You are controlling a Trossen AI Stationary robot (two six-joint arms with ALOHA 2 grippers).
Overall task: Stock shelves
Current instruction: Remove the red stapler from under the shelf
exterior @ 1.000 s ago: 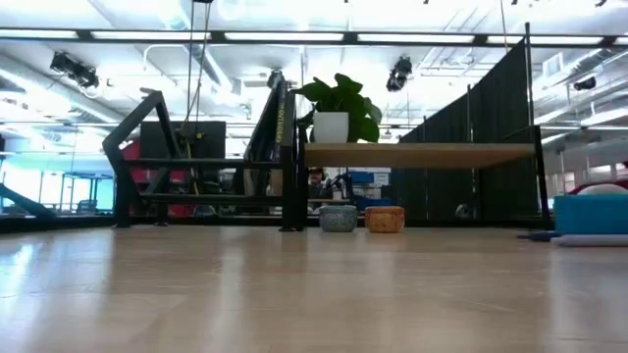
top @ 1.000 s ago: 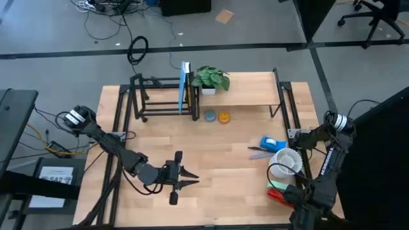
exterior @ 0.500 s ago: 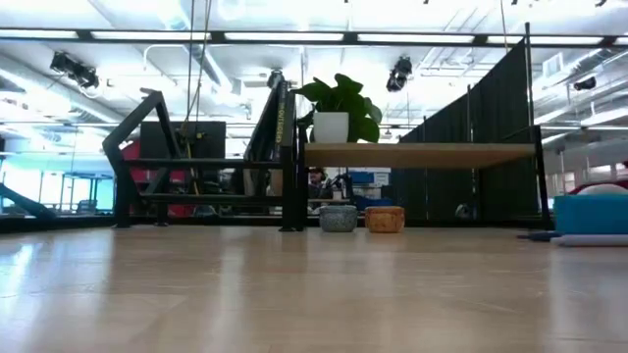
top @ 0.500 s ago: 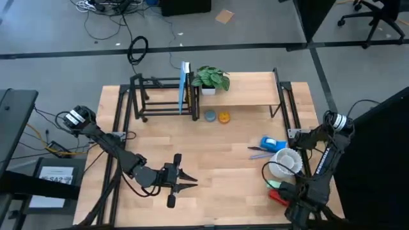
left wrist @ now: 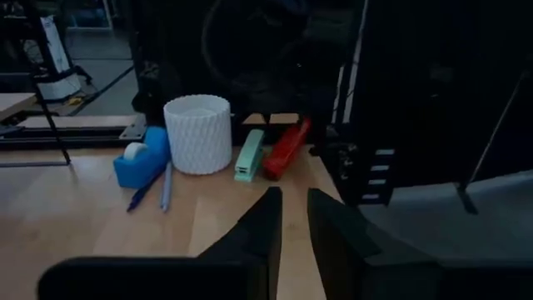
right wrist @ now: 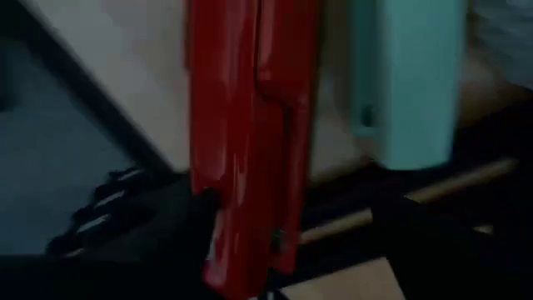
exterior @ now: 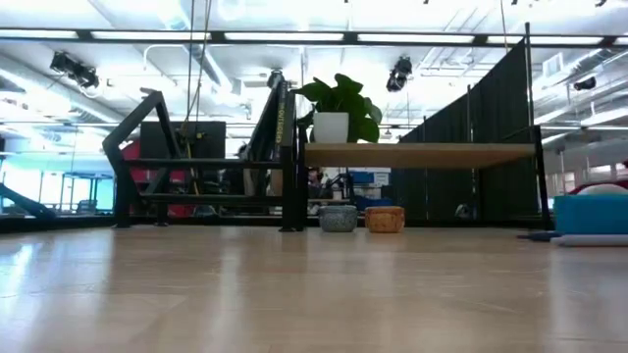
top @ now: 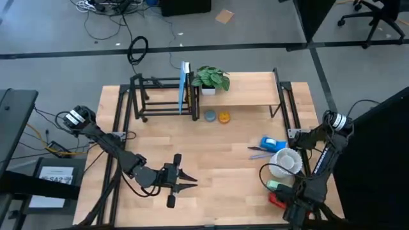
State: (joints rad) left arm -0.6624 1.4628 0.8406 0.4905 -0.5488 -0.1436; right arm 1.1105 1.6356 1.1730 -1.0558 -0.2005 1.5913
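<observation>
In the high view's lower left we see the left gripper (top: 186, 181) over bare tabletop (top: 217, 144), its fingers spread and holding nothing. At upper centre stands the black rod rack (top: 156, 97), a blue book (top: 184, 86) upright at its right end, then the plank shelf (top: 252, 89) bearing a potted plant (top: 209, 79). At lower right the right gripper (top: 285, 203) is at a red stapler (right wrist: 250, 125) and a mint one (right wrist: 408, 79); we cannot tell its grip.
</observation>
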